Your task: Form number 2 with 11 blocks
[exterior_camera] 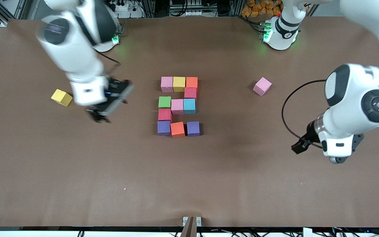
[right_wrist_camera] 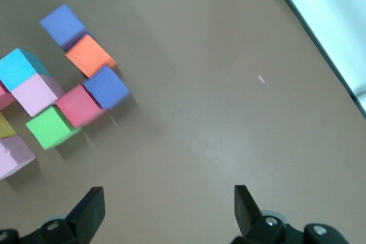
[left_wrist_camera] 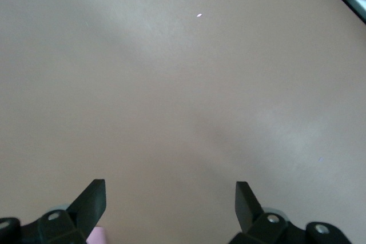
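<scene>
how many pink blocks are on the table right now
3: one pink block at the digit's top corner, one in its middle row, one loose toward the left arm's end. None seems hidden.

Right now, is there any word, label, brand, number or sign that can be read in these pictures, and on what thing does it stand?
No printed text can be read on any thing.
The blocks: plain coloured faces, no letters or numbers on them; together they are laid out in the shape of a "2".
The table: plain brown cover, no marks to read.
The arms: no label can be read.
</scene>
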Tool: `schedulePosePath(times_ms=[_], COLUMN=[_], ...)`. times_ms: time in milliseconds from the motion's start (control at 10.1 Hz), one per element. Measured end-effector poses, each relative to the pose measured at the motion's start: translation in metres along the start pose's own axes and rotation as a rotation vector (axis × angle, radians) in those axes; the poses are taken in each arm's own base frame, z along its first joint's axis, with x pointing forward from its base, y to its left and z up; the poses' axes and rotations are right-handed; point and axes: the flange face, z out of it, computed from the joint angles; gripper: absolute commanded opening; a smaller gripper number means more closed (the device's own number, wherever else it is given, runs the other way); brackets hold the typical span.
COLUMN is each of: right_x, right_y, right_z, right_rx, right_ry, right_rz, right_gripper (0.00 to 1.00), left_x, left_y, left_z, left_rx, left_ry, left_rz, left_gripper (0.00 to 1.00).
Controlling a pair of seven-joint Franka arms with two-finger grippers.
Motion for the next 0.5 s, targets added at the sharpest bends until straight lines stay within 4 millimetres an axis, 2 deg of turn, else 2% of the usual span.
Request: schedulePosePath(times_ms=[199,397,496], right_x=[-0.052,-0.104,-0.132], right_y=[0.050,0.110,0.133], right_z=[-0.027,-0.047,-0.053], right_rx=[0.041,0.042,0.046], right_ry=[-0.068,-0.101,-0.128], right_rz=[0.305,0.503,0.584], right_gripper=[1.00,1.00,1.00], left_x=[-0.009,-0.021,-0.030], left_y=[-0.019,-0.041,-0.051], left_z=[-0.036,-0.072,-0.084], left_rx=[0.028,0.041,0.046], left_ry=[0.001,-0.006,-0.008], left_rz=[0.143,0.223,0.250], left_gripper=[1.00,1.00,1.00])
